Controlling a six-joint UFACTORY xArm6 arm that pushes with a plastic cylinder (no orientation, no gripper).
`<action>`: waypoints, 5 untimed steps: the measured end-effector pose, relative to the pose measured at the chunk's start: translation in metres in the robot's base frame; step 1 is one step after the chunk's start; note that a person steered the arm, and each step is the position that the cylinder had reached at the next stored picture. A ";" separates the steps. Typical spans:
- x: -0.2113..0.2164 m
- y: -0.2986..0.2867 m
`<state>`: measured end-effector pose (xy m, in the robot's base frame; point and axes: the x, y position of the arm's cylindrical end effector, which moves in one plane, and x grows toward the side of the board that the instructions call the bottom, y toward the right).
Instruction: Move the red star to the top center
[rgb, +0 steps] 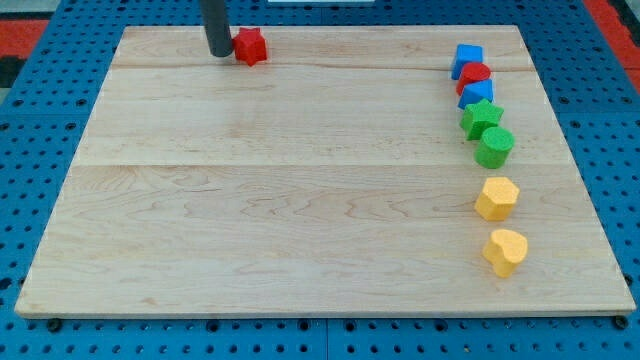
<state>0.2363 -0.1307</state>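
Note:
The red star (250, 46) lies on the wooden board (300, 180) near its top edge, left of the centre. My tip (219, 53) stands just left of the star, touching or nearly touching its left side. The dark rod runs up out of the view's top.
A column of blocks stands along the view's right: a blue block (466, 59), a red block (475, 74), a second blue block (477, 94), a green star (481, 118), a green round block (495, 147), a yellow hexagon (497, 198) and a yellow heart-like block (505, 250).

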 end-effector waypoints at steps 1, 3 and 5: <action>-0.020 -0.024; 0.000 0.044; -0.001 0.121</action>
